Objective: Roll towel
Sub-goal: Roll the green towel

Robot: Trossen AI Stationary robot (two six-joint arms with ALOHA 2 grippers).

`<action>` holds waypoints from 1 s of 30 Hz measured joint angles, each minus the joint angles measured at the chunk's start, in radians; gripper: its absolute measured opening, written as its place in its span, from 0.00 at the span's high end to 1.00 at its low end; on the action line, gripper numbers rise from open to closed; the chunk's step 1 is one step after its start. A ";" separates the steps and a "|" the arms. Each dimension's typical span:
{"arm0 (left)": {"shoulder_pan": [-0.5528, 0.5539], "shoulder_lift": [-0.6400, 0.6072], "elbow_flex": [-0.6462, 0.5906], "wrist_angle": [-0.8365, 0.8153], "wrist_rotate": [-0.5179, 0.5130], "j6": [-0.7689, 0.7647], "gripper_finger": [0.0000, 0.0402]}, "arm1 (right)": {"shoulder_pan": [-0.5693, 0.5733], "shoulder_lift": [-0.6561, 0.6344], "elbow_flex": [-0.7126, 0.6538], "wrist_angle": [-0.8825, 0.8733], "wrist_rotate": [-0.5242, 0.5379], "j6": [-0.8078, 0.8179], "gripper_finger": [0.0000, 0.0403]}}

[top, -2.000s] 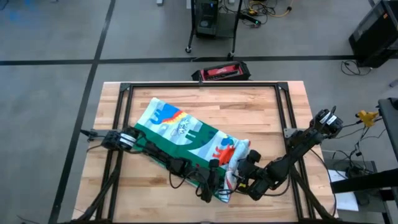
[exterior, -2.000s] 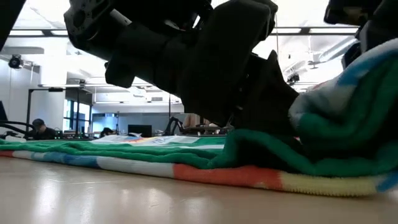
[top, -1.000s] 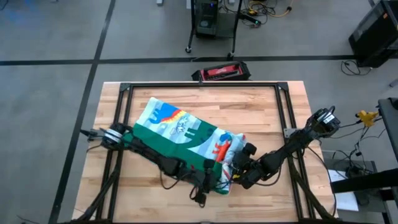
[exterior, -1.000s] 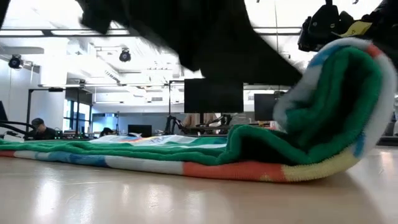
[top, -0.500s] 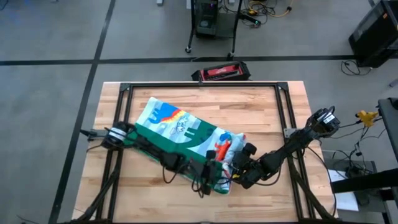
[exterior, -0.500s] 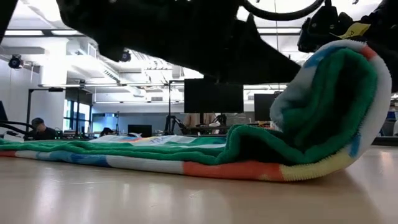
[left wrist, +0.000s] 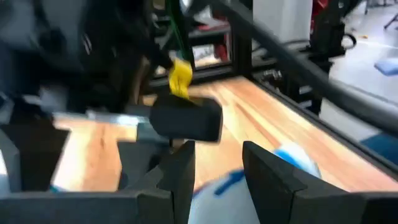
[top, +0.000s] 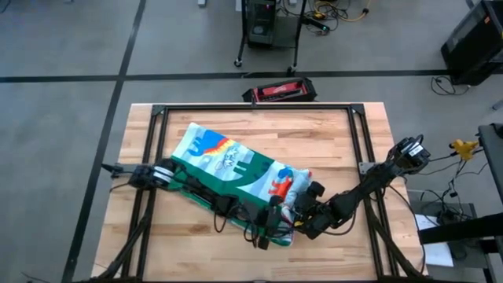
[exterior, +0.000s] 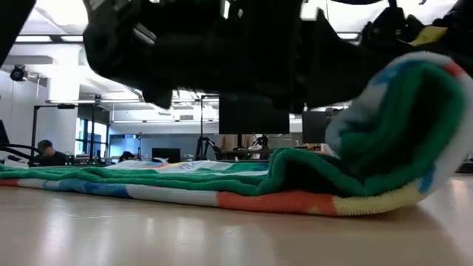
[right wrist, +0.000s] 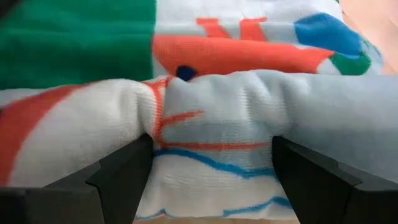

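high view: the towel is lying diagonally on the wooden surface, its near end curled into a starting roll where both claws are meeting. the left claw and the right claw are sitting at that curl.

low view: the rolled end is humping up, the rest lying flat.

left wrist view: the left claw's fingers are spread, gripping nothing.

right wrist view: the right claw is spread wide around the fat fold, pressing it. judgement: the roll is going best with both claws keeping level and tucking tight so it is not going cone-shaped.
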 joint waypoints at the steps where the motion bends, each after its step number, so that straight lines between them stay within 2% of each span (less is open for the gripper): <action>1: 0.001 -0.001 0.001 -0.039 0.001 0.000 0.70 | 0.000 0.000 0.000 0.002 0.001 0.001 0.22; 5: 0.006 -0.037 0.006 -0.146 0.003 0.001 0.70 | 0.003 0.000 -0.001 -0.001 0.004 0.003 0.23; 13: 0.006 -0.047 -0.008 -0.249 0.001 0.004 0.70 | 0.005 0.000 -0.002 -0.005 -0.012 -0.014 0.23; 26: 0.009 -0.087 -0.044 -0.267 0.001 0.040 0.70 | 0.009 -0.006 -0.002 -0.010 -0.048 -0.024 0.24; 30: 0.011 -0.118 -0.046 -0.201 0.029 0.067 0.70 | 0.009 -0.006 -0.002 -0.012 -0.054 -0.025 0.23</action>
